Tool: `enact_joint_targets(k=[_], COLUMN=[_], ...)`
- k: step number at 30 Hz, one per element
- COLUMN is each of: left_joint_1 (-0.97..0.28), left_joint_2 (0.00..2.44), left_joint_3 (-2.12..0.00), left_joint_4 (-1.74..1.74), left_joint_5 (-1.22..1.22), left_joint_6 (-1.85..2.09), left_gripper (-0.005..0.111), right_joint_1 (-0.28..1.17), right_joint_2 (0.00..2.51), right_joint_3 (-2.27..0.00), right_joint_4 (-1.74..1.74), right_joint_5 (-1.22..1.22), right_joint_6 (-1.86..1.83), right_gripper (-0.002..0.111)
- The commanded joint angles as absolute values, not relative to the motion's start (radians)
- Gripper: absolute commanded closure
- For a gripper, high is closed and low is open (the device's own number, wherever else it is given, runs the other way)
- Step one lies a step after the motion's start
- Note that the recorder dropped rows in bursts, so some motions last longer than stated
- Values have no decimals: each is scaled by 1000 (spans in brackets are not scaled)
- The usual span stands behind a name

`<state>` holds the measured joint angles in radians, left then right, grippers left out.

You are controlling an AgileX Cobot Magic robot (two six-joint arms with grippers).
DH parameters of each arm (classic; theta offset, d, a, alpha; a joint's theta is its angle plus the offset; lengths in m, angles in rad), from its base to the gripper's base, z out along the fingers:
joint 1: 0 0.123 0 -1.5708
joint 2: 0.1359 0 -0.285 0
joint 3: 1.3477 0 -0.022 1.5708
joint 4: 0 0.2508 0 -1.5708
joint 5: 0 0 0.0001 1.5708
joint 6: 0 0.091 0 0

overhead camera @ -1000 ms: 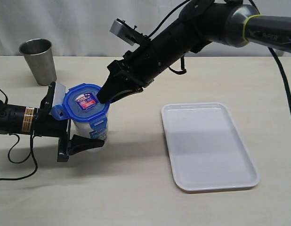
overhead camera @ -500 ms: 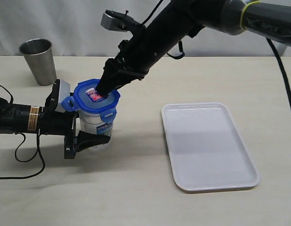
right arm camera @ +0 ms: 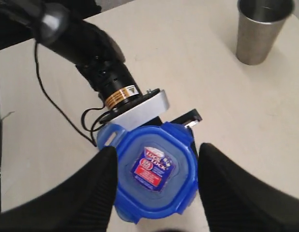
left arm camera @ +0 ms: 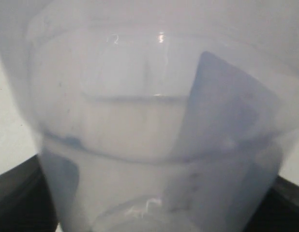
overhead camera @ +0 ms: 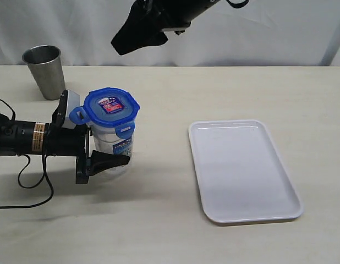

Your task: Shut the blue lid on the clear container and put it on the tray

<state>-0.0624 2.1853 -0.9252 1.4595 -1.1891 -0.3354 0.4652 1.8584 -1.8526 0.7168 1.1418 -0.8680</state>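
The clear container (overhead camera: 112, 147) stands on the table left of centre, with the blue lid (overhead camera: 110, 105) sitting on top. One lid tab (overhead camera: 76, 115) sticks out sideways toward the left arm. My left gripper (overhead camera: 111, 152) is shut on the container's lower body, and the container (left arm camera: 154, 135) fills the left wrist view. My right gripper (overhead camera: 126, 41) hangs open high above the lid and touches nothing. Its camera looks down on the lid (right arm camera: 154, 169) between the two black fingers (right arm camera: 86, 193). The white tray (overhead camera: 244, 171) lies to the right.
A grey steel cup (overhead camera: 44, 70) stands at the back left, behind the left arm, and shows too in the right wrist view (right arm camera: 261, 29). The left arm's cables (overhead camera: 27, 181) trail over the table near the front left.
My right gripper has lifted off the lid and risen well above it. The lid stays on the container, and the left gripper keeps its hold.
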Motion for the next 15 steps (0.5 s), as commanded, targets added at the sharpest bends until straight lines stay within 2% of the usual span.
enact_joint_targets(k=[1, 5, 10, 15], left_joint_1=[-70, -70, -70, -70], left_joint_2=[2177, 2177, 2177, 2177], left_joint_3=[-931, -931, -931, -931], left_joint_4=[1439, 1439, 1440, 1442], left_joint_5=[-1221, -1221, -1221, -1221], left_joint_6=[-344, -344, -344, -344], left_gripper=[107, 107, 107, 107], right_joint_1=[483, 542, 645, 699], right_joint_2=[1788, 1726, 1681, 1703], right_joint_3=[-1739, -1613, -1490, -1403], right_joint_4=[743, 722, 542, 360], right_joint_5=[1147, 978, 647, 551], right_joint_6=[-1069, -1237, -1279, -1280], right_gripper=[62, 62, 62, 62])
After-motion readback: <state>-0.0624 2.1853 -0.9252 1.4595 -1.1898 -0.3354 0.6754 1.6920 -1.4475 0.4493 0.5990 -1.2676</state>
